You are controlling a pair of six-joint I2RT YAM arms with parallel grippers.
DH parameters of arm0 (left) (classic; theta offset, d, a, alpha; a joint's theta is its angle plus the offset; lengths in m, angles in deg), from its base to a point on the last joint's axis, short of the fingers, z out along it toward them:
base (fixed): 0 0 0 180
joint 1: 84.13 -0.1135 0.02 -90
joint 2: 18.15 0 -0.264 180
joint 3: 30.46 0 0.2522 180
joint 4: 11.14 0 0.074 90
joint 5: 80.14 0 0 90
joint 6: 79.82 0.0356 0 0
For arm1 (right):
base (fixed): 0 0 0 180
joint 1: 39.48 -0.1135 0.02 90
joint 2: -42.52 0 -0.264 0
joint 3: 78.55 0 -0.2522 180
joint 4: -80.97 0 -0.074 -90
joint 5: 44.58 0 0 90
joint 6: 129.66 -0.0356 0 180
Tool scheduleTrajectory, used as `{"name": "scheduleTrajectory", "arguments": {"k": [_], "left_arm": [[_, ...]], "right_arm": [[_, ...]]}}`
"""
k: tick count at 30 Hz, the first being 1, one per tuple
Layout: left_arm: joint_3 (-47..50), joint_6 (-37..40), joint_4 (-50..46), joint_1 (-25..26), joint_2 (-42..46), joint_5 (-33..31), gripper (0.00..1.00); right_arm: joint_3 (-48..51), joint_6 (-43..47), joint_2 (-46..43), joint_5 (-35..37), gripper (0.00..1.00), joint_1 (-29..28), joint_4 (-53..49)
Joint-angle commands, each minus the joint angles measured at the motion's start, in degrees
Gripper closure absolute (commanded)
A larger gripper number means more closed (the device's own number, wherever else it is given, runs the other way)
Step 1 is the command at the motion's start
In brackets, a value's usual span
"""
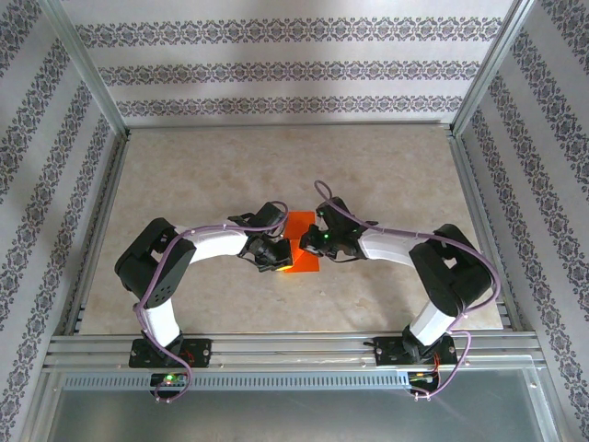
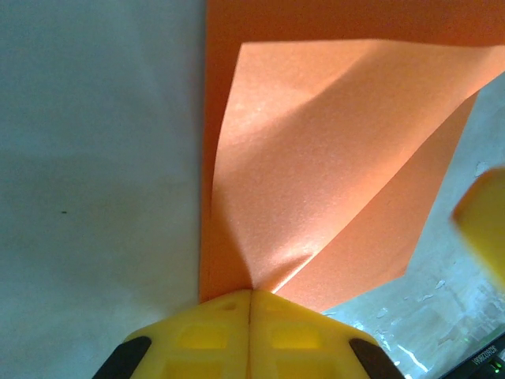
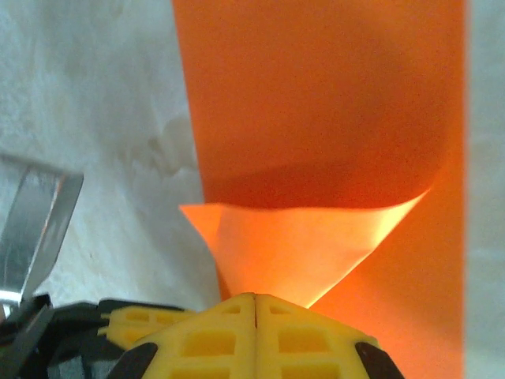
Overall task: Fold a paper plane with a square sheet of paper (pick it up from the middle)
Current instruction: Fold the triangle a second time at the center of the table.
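Top camera is hard to read: both wrists crowd over the square sheet of paper in the middle of the table. They cover its side edges, so I can't trace its full outline. The left gripper and right gripper are just dark lumps there, so that view doesn't give me the jaws. The sheet is bright orange-red, plain and thin. It lies mostly flat on the pale surface, with its far edge cut off in both wrist views. In the left wrist view the left gripper has its yellow fingers pressed together with no gap, pinching the near edge of the paper. A paler flap is pulled up there, with a soft crease running to the fingertips. A yellow blur at the right edge is too out of focus to identify. In the right wrist view the right gripper is likewise clamped tight on a raised, lighter, cone-like flap of the sheet, which throws a shadow on the flat part behind. A shiny metal piece at the left is cropped and I can't tell what it is.
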Motion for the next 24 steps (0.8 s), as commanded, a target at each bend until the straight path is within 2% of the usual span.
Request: {"name": "scheduleTrajectory", "arguments": {"k": [1,6,13,19,24], "left_arm": [[0.20,0.46,-5.70,-0.58,-1.89,-1.76,0.93],[0.32,0.62,-5.53,-0.53,-1.86,-1.52,0.94],[0.37,0.75,-5.17,-0.58,-1.02,-1.53,0.94],[0.33,1.00,-0.29,-0.55,2.44,0.52,0.92],[-0.33,1.46,0.75,-0.71,3.26,-0.58,0.90]], "right_arm": [[0.68,0.20,1.44,-0.79,0.96,-1.53,0.07],[-0.86,0.73,4.29,-2.95,0.96,-1.72,0.87],[-0.52,0.63,6.42,-2.09,0.96,-0.79,0.68],[0.73,0.11,6.97,-1.16,0.96,-0.52,0.42],[0.82,-0.07,6.78,-1.29,0.96,-0.35,0.59]]}}
